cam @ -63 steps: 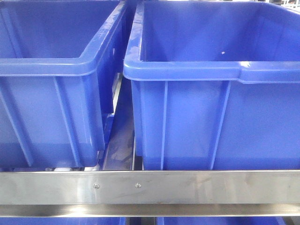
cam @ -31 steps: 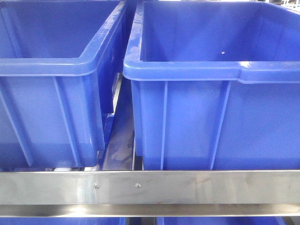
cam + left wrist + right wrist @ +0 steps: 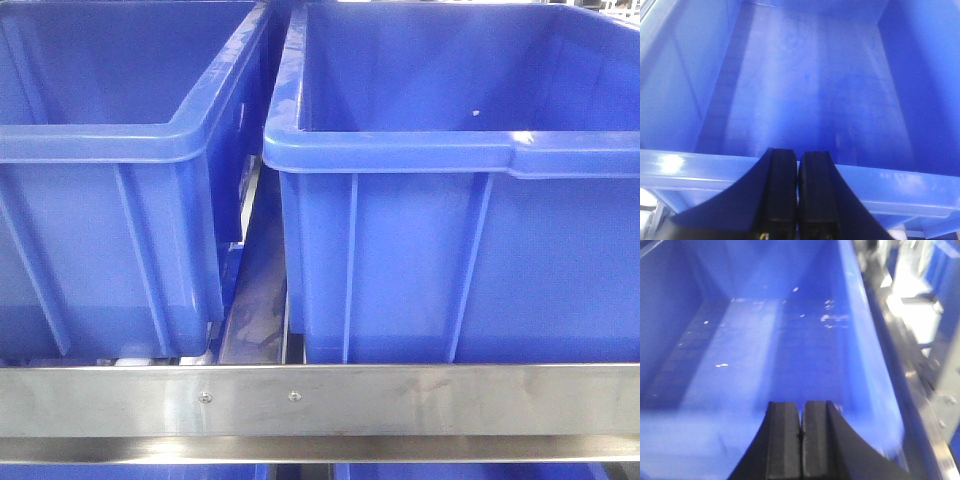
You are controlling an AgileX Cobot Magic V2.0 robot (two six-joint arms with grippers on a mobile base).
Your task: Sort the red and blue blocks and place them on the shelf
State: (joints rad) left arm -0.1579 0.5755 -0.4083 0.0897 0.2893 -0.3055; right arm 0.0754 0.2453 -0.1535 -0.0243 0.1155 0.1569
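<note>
No red or blue blocks show in any view. Two blue plastic bins stand side by side on a steel shelf: the left bin (image 3: 110,140) and the right bin (image 3: 450,150). My left gripper (image 3: 798,160) is shut and empty, just above the near rim of a blue bin (image 3: 685,170), looking into its bare inside. My right gripper (image 3: 801,410) is shut and empty, over the near end of another blue bin (image 3: 765,350) whose floor holds only small white specks. Neither gripper shows in the front view.
A steel shelf rail (image 3: 320,400) with two screws runs across the front below the bins. A narrow gap (image 3: 255,290) separates the two bins. In the right wrist view a steel frame (image 3: 920,375) runs beside the bin's right wall.
</note>
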